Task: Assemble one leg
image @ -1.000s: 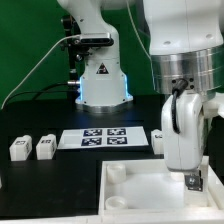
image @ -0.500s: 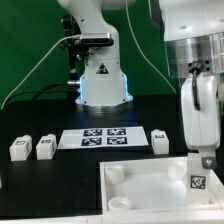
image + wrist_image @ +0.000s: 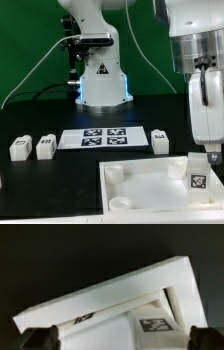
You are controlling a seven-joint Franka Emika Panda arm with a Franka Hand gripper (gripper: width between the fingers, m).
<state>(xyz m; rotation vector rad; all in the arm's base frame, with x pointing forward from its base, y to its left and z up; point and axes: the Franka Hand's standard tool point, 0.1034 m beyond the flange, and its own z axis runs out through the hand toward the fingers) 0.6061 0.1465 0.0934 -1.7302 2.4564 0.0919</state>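
The gripper hangs low over the corner of the large white panel at the exterior view's right, and a leg with its tag facing the camera stands upright on that corner directly beneath it — so the step in hand looks like seating this leg into the panel's corner socket. Whether the fingers clamp the leg or merely stand beside it I cannot tell; the exterior view shows only a fingertip below the arm, at the top of the leg. The next move, as I judge it, calls for pressing or turning the leg home while holding it plumb, since a tilt would jam it in the socket. Three more legs wait on the black table: two side by side at the exterior view's left, and one just beside the marker board. The wrist view gives what the other cannot — the panel's corner from close above, the tagged leg lying against it, and dark fingertips set well apart at the frame's edge, yet no clear contact. The exterior view alone shows the spare legs and the empty sockets.
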